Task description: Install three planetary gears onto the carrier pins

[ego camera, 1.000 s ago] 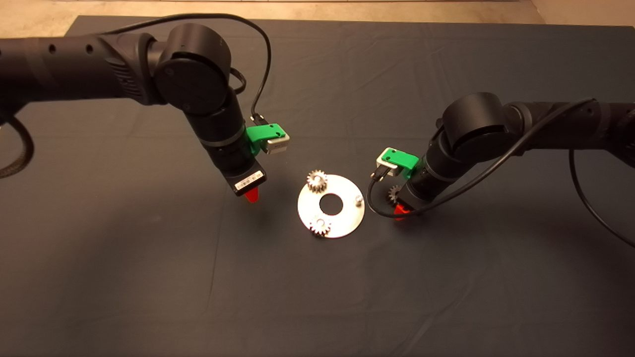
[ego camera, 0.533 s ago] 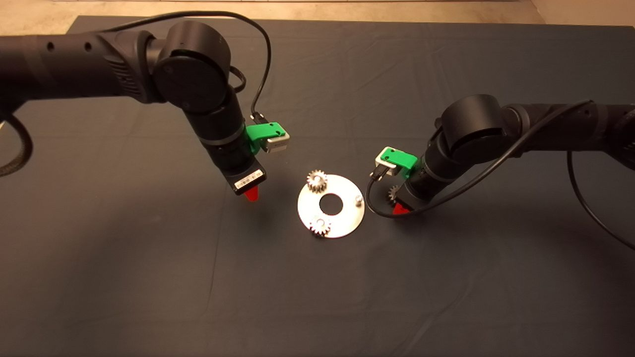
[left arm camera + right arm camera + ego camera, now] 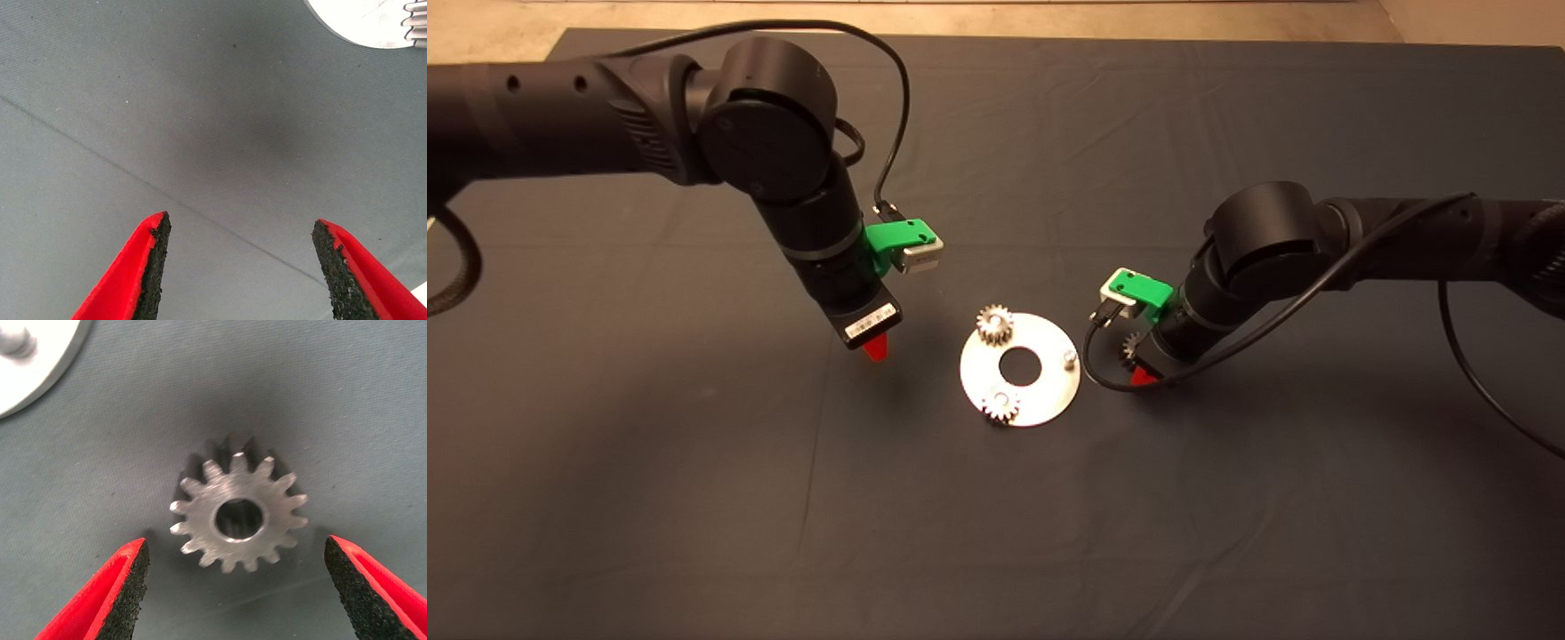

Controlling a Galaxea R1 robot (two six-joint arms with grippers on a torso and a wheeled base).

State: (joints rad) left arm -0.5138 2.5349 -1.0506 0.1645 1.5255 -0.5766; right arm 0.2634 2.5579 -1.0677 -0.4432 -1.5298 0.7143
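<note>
A shiny silver disc (image 3: 1040,391) lies mid-mat with two planetary gears seated on its pins, one at the far side (image 3: 994,322) and one at the near side (image 3: 1000,406). One carrier pin (image 3: 1069,357) on its right side stands bare. A third gear (image 3: 239,519) lies flat on the mat just right of the disc, partly hidden under the right arm (image 3: 1132,345). My right gripper (image 3: 237,590) is open, low over this gear, fingers straddling it without touching. My left gripper (image 3: 237,267) is open and empty over bare mat left of the disc (image 3: 360,20).
The dark mat (image 3: 694,498) covers the table, with a tan floor strip (image 3: 960,13) beyond its far edge. Black cables loop from both wrists, one (image 3: 1107,378) drooping close to the disc's right rim.
The right arm has sunk lower over the loose gear. The left arm has stayed still. Disc and mounted gears have not moved.
</note>
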